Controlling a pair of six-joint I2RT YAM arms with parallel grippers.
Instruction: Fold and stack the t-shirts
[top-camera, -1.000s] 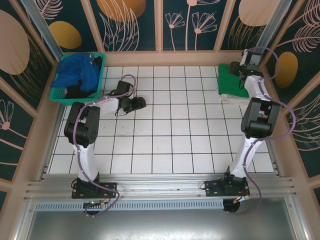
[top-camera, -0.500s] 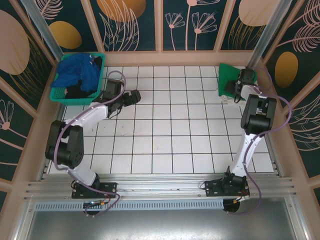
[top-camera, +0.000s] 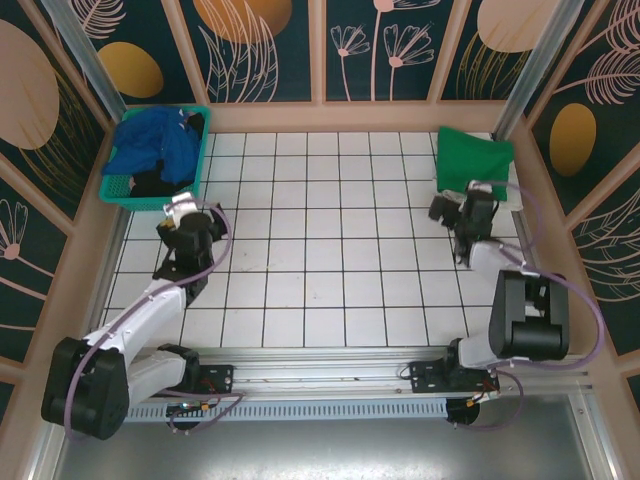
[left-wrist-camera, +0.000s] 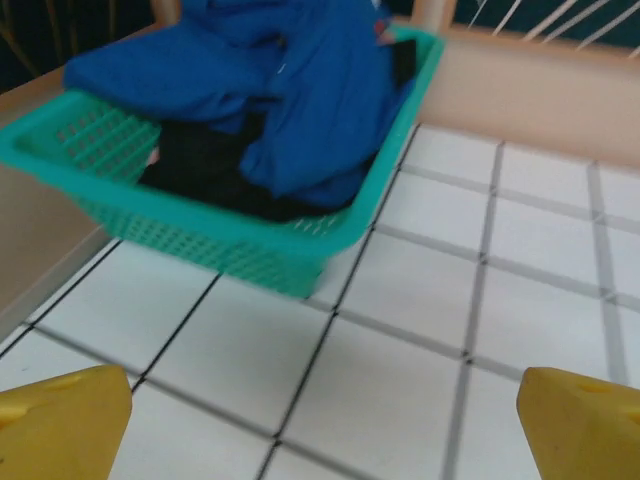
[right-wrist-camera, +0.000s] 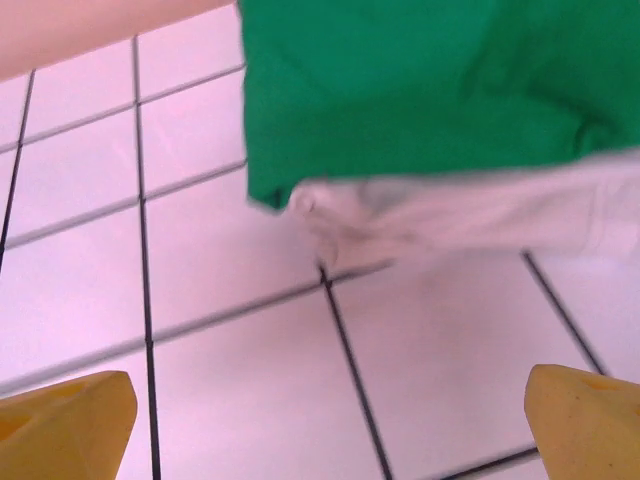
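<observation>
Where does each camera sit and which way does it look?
Top external: above and behind, looking down on the table; left arm, right arm, left gripper, right gripper show.
Left wrist: on left arm, facing the teal basket; left fingertips show.
Right wrist: on right arm, facing the green t-shirt and white t-shirt; right fingertips show.
Shared with top external: teal basket, green t-shirt.

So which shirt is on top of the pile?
The green t-shirt: it lies over the cream-white t-shirt, whose edge pokes out beneath. The blue t-shirt sits apart, bunched in the teal basket.
</observation>
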